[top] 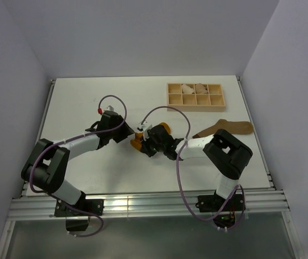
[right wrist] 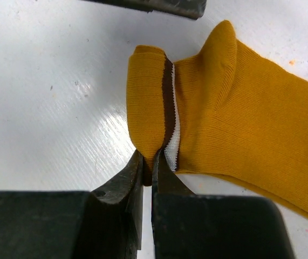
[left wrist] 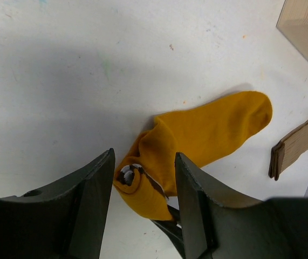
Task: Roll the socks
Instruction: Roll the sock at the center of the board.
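Mustard-orange sock (right wrist: pixel 240 124) on the tabletop (top: pixel 89 102), its rolled striped cuff pinched in the closed right hand (right wrist: pixel 147 162). Left hand (left wrist: pixel 144 156) open, one finger either side of the roll; tan-brown sock (top: pixel 224 128) lies well apart from both hands.

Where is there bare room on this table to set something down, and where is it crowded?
Bare: the table's far-left stretch, left of the wooden tray and beyond the left hand; the near strip between the arm bases. Crowded: the centre, where it and the right hand meet on the mustard sock, and the right, with the tan sock.
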`<state>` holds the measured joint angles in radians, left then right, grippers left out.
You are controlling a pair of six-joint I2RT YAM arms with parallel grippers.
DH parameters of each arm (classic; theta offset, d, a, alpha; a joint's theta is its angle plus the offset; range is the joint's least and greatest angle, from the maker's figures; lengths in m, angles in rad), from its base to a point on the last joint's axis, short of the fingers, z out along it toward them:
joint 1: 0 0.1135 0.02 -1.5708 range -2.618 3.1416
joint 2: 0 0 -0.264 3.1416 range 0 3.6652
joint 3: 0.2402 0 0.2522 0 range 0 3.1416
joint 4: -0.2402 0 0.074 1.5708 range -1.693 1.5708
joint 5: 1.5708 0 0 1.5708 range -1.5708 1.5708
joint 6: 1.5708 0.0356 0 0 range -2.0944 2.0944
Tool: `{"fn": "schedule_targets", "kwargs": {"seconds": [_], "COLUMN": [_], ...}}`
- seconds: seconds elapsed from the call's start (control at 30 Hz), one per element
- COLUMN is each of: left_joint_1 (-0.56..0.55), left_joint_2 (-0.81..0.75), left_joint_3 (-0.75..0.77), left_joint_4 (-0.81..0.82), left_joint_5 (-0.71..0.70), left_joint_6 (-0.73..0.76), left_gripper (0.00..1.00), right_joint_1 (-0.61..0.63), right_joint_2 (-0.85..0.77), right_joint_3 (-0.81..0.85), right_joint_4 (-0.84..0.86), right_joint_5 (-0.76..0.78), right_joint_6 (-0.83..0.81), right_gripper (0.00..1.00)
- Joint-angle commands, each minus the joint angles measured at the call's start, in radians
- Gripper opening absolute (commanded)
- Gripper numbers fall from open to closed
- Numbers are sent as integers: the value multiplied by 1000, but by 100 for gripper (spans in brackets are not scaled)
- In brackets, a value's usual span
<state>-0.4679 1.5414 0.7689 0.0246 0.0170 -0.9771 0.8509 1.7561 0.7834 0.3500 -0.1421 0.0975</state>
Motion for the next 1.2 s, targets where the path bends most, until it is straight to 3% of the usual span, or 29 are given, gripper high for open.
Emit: {"fn": "schedule_targets", "kwargs": {"seconds": [0.0, 0.4, 0.83, 1.17], "left_joint_1": [3, 0, -61, -104], "left_joint_2": [23, -50, -47, 29], "left_joint_3": [38, -92, -134, -120], "left_joint_4": [47, 167, 245, 270], "left_joint_5": [46, 78, 74, 74], "left_joint_6": [38, -47, -78, -87], "left_gripper": [54, 55, 56, 55], "right_joint_1": [-36, -225, -372, -414], "right_joint_2": [-12, 16, 138, 247], "right_joint_3": [-29, -36, -82, -113], "right_joint_4": [-140, -108, 153, 319], "right_joint_5": [-82, -369, -651, -714], "right_joint_6": [41, 215, 502, 711], "right_gripper": [0, 0, 0, 0]}}
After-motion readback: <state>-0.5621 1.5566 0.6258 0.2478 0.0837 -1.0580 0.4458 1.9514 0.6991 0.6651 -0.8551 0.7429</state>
